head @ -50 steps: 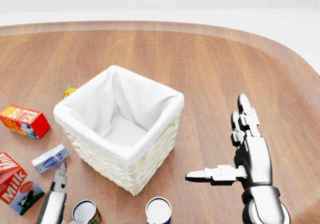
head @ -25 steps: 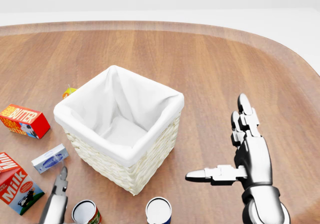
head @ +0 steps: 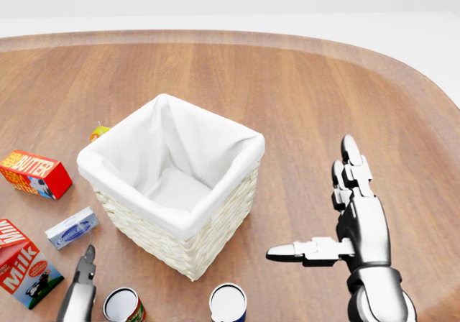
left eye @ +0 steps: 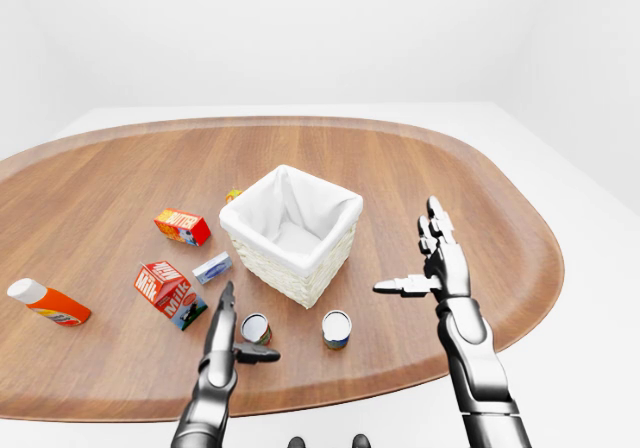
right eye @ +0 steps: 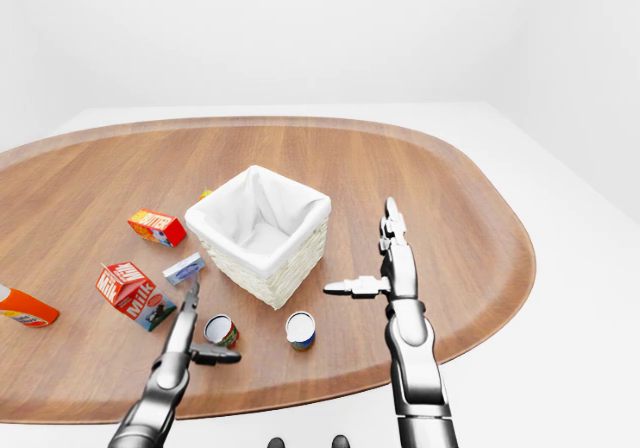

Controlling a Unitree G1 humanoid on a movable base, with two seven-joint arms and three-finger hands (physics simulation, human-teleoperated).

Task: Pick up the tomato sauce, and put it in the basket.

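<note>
Head view: the left hand (head: 80,293) has dropped toward the bottom edge over the last second, its raised fingertip still level with the milk carton (head: 21,266); nothing else has shifted, and the camera is steady. The right hand (head: 343,218) is unchanged, fingers (head: 351,154) spread wide, thumb pointing left, holding nothing, well apart from the wicker basket (head: 215,225), whose white liner is empty. Two cans stand at the bottom edge: one with a red label (head: 123,305) just beside the left hand, one with a blue label (head: 228,302) further right. Left-eye view: the left hand's fingers (left eye: 227,301) are open, the thumb reaching right beneath the red-labelled can (left eye: 256,328), close to it but not closed round it. That can is judged to be the tomato sauce from its colour; the label cannot be read. A butter box (left eye: 182,226), a small blue-and-white packet (left eye: 212,267) and an orange bottle with a white cap (left eye: 47,302) lie on the counter (left eye: 430,168), left of the basket. Right-eye view: the same arrangement, no contact confirmed. Assessment: the lowering reads as the approach to a grasp; pick-up not yet made.
</note>
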